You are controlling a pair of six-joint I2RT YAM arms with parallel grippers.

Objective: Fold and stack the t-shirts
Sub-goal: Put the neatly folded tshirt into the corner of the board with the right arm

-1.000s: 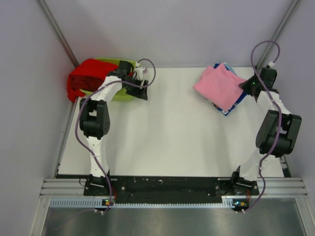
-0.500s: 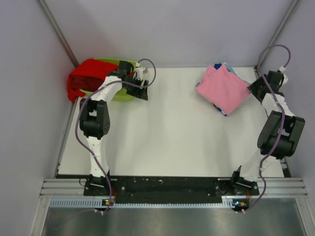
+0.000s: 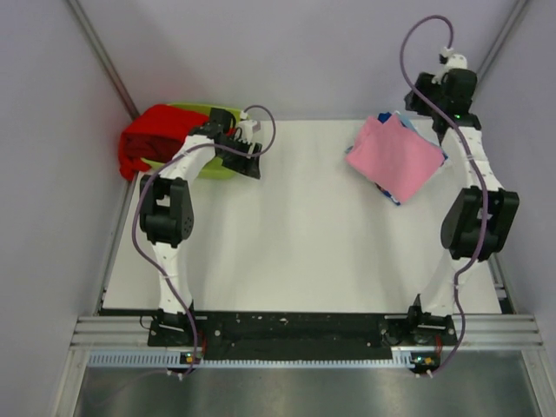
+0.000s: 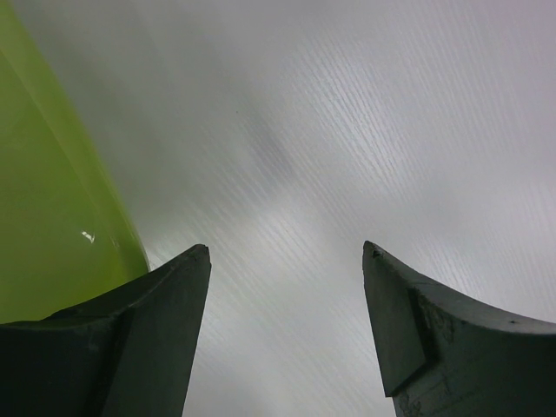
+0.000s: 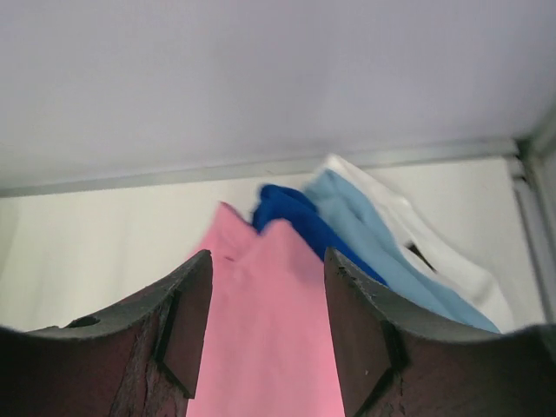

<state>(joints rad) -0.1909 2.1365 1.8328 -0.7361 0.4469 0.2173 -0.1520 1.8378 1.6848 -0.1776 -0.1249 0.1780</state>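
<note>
A folded pink t-shirt (image 3: pixel 395 158) lies on the blue t-shirt (image 3: pixel 399 199), whose edges stick out at the far right of the table. In the right wrist view the pink t-shirt (image 5: pixel 269 347) sits below the blue t-shirt (image 5: pixel 295 219). My right gripper (image 3: pixel 421 100) hangs above the stack's far corner. It (image 5: pixel 268 256) is open, with nothing between its fingers. The red t-shirt (image 3: pixel 156 135) lies heaped over the lime-green tray (image 3: pixel 213 169) at the far left. My left gripper (image 3: pixel 248 163) stands open beside that tray, low over the table (image 4: pixel 287 248).
The tray's green wall (image 4: pixel 52 226) is just left of the left fingers. Grey walls enclose the table on the back and both sides. A metal rail (image 3: pixel 304 334) carrying both arm bases runs along the near edge.
My right gripper has opened and let go of the pink t-shirt, then risen and swung toward the far right corner. The pink t-shirt settled on the blue one. The left arm is still.
</note>
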